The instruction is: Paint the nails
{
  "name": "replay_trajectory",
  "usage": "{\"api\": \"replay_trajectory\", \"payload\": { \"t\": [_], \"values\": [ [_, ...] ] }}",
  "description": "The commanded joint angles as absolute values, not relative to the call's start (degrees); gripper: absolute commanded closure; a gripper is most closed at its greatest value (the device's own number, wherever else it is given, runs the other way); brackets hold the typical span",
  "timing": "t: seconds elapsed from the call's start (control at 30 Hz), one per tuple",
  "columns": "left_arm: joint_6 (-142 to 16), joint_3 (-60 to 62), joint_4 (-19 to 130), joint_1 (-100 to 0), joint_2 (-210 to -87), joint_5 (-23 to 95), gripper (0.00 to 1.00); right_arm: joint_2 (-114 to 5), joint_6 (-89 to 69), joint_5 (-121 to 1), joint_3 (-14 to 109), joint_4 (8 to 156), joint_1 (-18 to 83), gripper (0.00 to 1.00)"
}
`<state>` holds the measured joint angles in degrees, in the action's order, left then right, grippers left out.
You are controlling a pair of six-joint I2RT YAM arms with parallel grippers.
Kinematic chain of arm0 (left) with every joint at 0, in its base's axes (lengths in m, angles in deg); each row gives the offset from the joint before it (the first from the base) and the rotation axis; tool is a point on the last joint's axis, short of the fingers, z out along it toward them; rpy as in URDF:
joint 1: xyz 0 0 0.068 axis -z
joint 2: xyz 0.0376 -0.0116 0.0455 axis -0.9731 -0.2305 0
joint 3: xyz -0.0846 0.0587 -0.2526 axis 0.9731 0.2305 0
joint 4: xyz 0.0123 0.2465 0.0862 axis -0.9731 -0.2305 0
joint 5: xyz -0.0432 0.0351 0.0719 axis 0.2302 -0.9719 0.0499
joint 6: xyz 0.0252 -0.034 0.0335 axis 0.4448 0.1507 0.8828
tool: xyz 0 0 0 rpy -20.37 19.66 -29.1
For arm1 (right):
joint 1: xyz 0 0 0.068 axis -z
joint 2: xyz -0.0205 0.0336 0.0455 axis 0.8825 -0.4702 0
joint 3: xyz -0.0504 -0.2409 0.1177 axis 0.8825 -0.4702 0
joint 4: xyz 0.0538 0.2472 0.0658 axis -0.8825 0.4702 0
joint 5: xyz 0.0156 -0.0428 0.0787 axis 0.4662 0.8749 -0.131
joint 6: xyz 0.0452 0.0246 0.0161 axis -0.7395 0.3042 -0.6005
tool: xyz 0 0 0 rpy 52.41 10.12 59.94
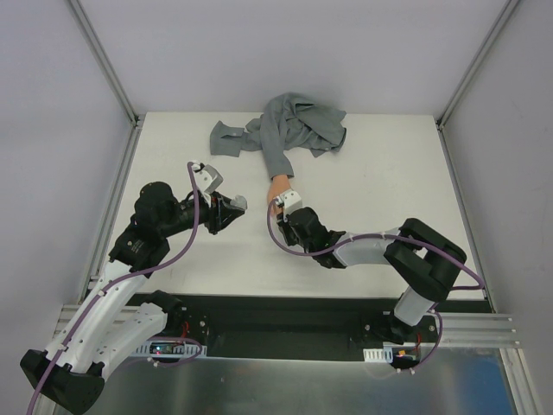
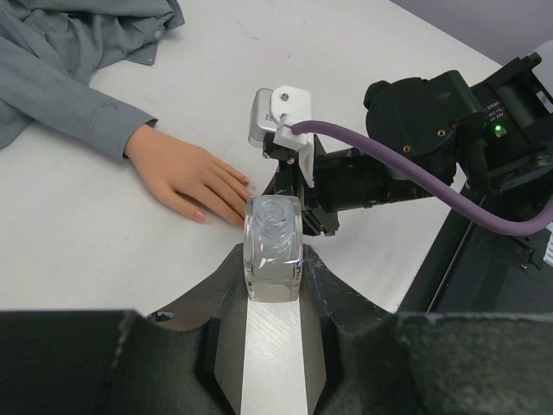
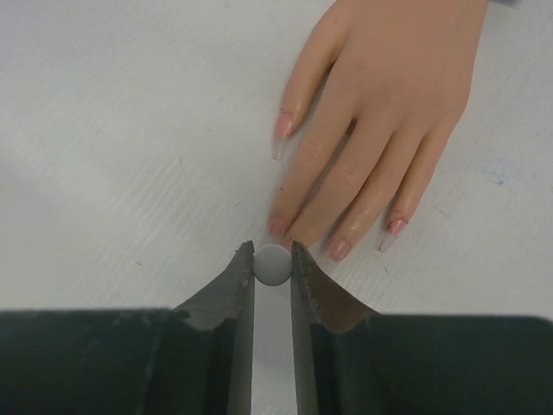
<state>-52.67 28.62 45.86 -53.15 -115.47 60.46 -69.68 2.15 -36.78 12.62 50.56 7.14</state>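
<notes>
Left gripper (image 2: 274,264) is pinched nearly shut on a small clear bottle (image 2: 274,232). The threaded neck looks uncapped, so I'd guess that's the polish. It sits off to the left of the mannequin hand (image 2: 186,173), near it but not touching, basically just parked there holding the bottle.

In the middle, the mannequin hand lies palm down on the white table (image 1: 173,156). Its wrist and grey sleeve (image 1: 289,130) run toward the far side and the fingers point back toward the arms. The nails (image 3: 339,250) sit at the near ends of those fingers. A few look pinkish, but I honestly can't tell which ones are finished.

On the right, the right gripper (image 3: 273,253) is clamped on a little round grey thing (image 3: 274,268). I'm guessing that's the brush cap seen end-on, since the bristles themselves are hidden.

What matters here is that the fingertips are dead ahead of the right gripper, just beyond its jaws. The hand's long axis runs roughly in line with the gripper, leaning a bit to the upper right in the wrist view. So the right arm is clearly the closer one. I reckon the next stroke is a short reach forward along a finger, not a sideways move.
</notes>
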Motion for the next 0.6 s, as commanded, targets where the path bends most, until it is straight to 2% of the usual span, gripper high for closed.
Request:
{"api": "replay_trajectory", "payload": {
  "t": [0.0, 0.57],
  "values": [
    [-53.52, 28.48, 48.99, -53.74, -114.95, 61.98, 1.0, -67.3, 1.92, -35.23, 12.75, 49.47, 6.75, 1.0],
    [-53.52, 28.39, 48.99, -53.74, -115.13, 62.16, 1.0, -69.23, 3.68, -34.0, 16.44, 50.43, 8.16, 1.0]
  ]
}}
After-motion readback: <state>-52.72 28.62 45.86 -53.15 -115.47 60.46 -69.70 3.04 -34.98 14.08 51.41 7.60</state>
